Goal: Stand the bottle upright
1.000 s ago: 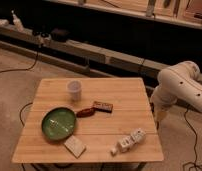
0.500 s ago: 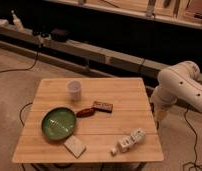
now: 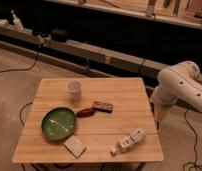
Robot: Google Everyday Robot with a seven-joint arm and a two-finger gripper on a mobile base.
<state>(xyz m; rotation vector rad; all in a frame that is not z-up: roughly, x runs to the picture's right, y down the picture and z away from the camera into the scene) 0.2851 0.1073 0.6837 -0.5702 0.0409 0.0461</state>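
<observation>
**Jaws not readable while the bottle is lying on its side**

Whether the jaws are standing open or closed I cannot tell; they are holding nothing from the table, because every thing there is lying apart from them. The wooden table [image 3: 129, 90] is filling the middle of the scene. The white robot arm [image 3: 181, 82] is reaching down beside its right edge, and the gripper [image 3: 158, 116] is hanging there, just outside that edge. The green plate [image 3: 59, 123] is lying on the left part, and the translucent cup [image 3: 74, 90] is standing upright behind it. The bottle [image 3: 130, 141] is lying on its side near the front right corner, slanted, with nothing touching it; which end is carrying the cap I cannot say surely. A pale flat block [image 3: 74, 146] is lying in front of the plate, and a dark bar [image 3: 102, 106] and a reddish-brown thing [image 3: 85, 112] are lying near the centre.

In my judgement the task is only beginning: the approach is the step in hand, and the bottle is not yet grasped. The next move is calling for bringing the gripper over the table to the bottle, setting the jaws across its body, closing on it and tipping it until its base is resting flat.
</observation>
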